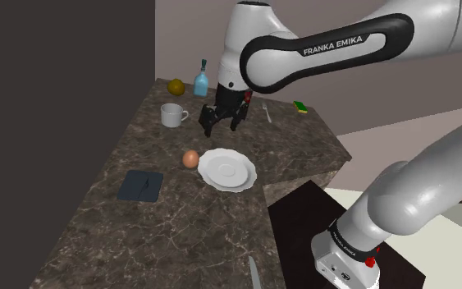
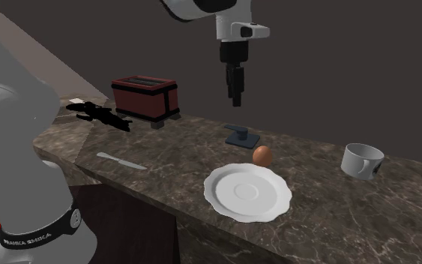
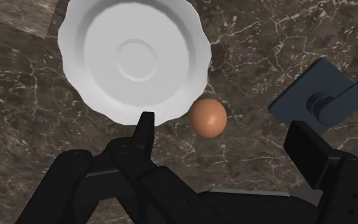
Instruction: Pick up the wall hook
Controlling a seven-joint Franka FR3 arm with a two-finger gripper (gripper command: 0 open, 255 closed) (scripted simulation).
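Observation:
The wall hook [image 1: 141, 185] is a dark blue-grey square plate with a short peg, lying flat on the dark marble counter [image 1: 180, 234]. It sits toward the shoulder view's left, beyond a brown egg [image 1: 190, 158] from the arm. My black gripper [image 1: 222, 123] hangs open in the air, well above the counter and clear of the hook. In the wrist view the gripper [image 3: 224, 127] has its fingers wide apart, with the egg [image 3: 208, 117] between them far below and the hook [image 3: 323, 98] just outside one fingertip. In the second exterior view the gripper [image 2: 235, 94] hovers above the hook [image 2: 241, 136].
A white scalloped plate [image 1: 227, 170] lies beside the egg. Farther back are a white mug [image 1: 171, 115], a blue bottle [image 1: 200, 82], a yellow-green fruit [image 1: 176, 85], a fork [image 1: 267, 112] and a green sponge [image 1: 301, 106]. A red toaster [image 2: 145, 97] and a knife [image 2: 121, 160] sit at the counter's other end.

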